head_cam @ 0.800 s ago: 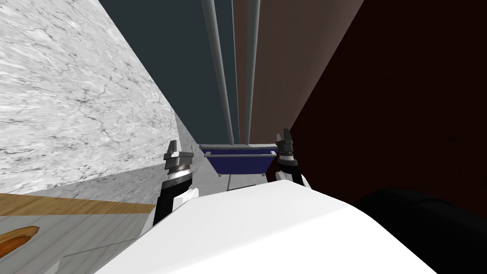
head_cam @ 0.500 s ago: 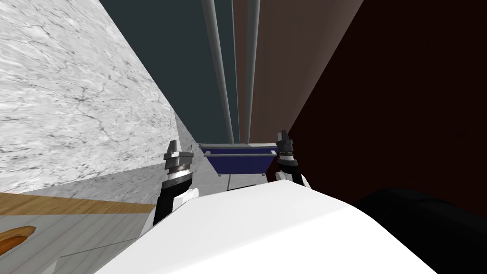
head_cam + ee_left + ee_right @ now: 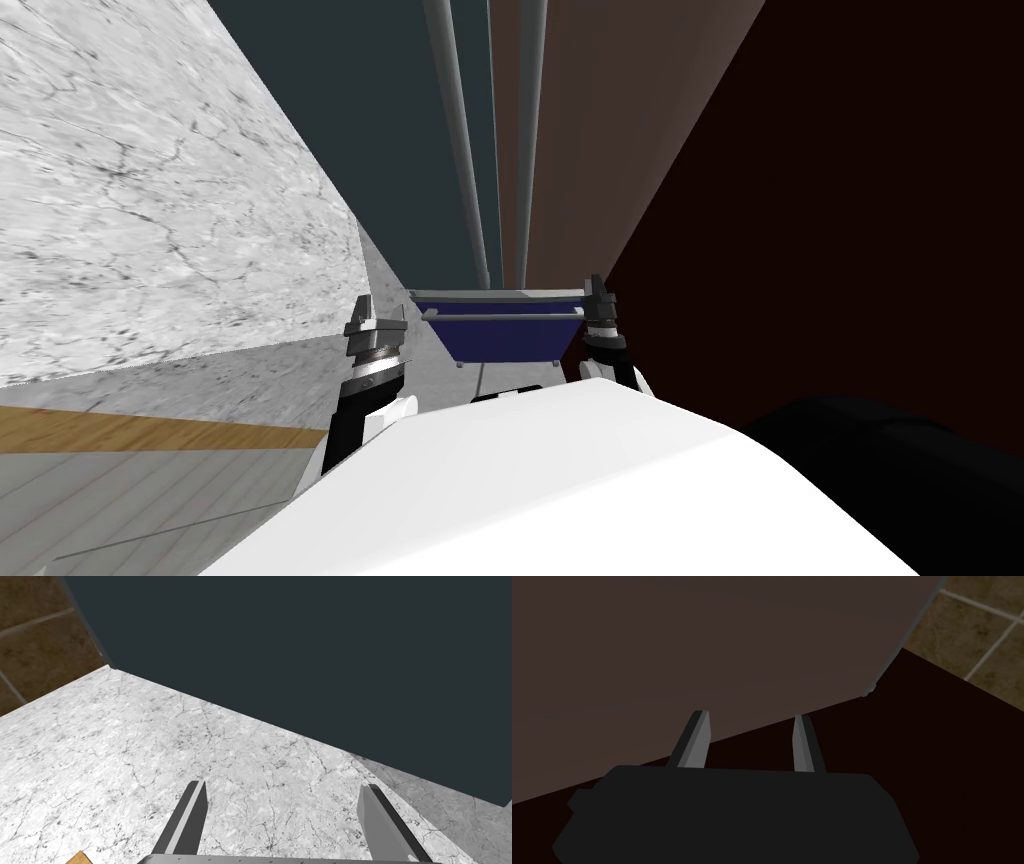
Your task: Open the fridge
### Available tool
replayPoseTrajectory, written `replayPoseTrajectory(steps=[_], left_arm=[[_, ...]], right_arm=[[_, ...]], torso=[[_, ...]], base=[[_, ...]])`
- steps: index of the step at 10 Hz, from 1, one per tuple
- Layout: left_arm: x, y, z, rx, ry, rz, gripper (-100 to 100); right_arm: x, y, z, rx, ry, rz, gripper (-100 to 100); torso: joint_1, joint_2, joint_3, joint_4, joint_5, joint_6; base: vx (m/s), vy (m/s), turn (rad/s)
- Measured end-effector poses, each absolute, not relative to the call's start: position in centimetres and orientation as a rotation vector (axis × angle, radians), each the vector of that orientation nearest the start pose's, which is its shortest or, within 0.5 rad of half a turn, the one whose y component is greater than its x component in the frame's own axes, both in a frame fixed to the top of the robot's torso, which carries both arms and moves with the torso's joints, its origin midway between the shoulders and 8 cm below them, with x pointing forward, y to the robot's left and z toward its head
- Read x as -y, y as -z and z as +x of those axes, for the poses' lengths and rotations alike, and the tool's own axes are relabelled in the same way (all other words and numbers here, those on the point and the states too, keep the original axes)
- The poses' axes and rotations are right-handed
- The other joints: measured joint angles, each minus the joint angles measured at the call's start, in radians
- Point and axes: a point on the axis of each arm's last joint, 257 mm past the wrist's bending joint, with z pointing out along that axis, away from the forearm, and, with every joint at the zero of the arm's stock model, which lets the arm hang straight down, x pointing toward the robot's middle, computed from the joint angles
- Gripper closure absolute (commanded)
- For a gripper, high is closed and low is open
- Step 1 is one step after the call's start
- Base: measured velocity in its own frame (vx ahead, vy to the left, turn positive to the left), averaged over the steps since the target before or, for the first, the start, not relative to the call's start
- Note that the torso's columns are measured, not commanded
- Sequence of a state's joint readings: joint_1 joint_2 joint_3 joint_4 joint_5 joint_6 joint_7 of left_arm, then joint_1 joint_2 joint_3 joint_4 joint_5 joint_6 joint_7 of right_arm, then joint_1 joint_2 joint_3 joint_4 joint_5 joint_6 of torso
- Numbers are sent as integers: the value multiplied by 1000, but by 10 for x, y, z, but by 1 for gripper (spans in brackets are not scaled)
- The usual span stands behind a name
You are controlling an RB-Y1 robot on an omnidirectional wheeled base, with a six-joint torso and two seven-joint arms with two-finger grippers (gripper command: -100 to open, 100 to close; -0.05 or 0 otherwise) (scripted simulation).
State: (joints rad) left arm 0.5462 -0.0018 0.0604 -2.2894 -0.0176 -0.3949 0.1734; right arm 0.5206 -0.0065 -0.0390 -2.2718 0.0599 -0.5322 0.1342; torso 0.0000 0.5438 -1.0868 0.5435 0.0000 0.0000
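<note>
The fridge stands right ahead with a dark teal left door (image 3: 400, 120) and a brownish right door (image 3: 600, 130). Two long grey handles (image 3: 462, 150) (image 3: 530, 150) run side by side along the seam. Below them is a blue drawer (image 3: 500, 338) with a grey bar. My right gripper (image 3: 598, 290) is at the drawer's right end. In the right wrist view its fingers (image 3: 751, 716) stand apart, narrower than full width, with nothing between them, pointing at the brownish door (image 3: 712, 636). My left gripper (image 3: 381, 308) hangs open left of the drawer, over the marble (image 3: 282, 788).
A white marble counter (image 3: 150, 200) closes off the left side. A dark maroon panel (image 3: 850, 200) walls off the right, close to the right gripper. Brown tiled wall (image 3: 977, 631) shows past the door's edge. A pale plank cabinet front lies at the lower left.
The right gripper's fingers have drawn closer together. My head view has shifted slightly, so the counter and drawer sit a little differently. The left arm has not moved.
</note>
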Motion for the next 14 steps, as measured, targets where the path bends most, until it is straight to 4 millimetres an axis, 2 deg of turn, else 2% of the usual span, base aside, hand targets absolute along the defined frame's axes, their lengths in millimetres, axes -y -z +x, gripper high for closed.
replayPoseTrajectory(steps=[1, 2, 3, 6, 8, 10, 14], left_arm=[[-308, 6, 350, -652, 1336, -826, 0], [-308, 6, 350, -652, 1336, -826, 0], [-308, 6, 350, -652, 1336, -826, 0], [-308, 7, 350, -652, 1336, -827, 0], [-308, 6, 350, -652, 1336, -827, 0], [-308, 6, 350, -652, 1336, -827, 0], [-308, 7, 350, -652, 1336, -827, 0]], right_arm=[[285, -20, 338, -679, -1096, 552, 0], [285, -20, 338, -679, -1096, 552, -100], [283, -17, 340, -704, -1088, 539, -100], [274, 1, 353, -824, -1027, 493, -100], [268, 20, 366, -919, -957, 465, -100], [269, 44, 372, -1018, -873, 449, -100], [269, 80, 390, -1153, -729, 410, -100]], torso=[[0, 74, -148, 74, 0, 0], [0, 148, -295, 148, 0, 0], [1, 181, -364, 181, 0, 0], [2, 194, -389, 194, 1, 0], [1, 193, -390, 194, 0, 0], [0, 194, -389, 195, 0, 0], [0, 194, -390, 194, 0, 0]], base=[[0, 0, 0], [6, 21, 41], [-2, 41, 70], [4, 82, 92], [26, 113, 141], [13, 100, 97], [13, 98, 116]])
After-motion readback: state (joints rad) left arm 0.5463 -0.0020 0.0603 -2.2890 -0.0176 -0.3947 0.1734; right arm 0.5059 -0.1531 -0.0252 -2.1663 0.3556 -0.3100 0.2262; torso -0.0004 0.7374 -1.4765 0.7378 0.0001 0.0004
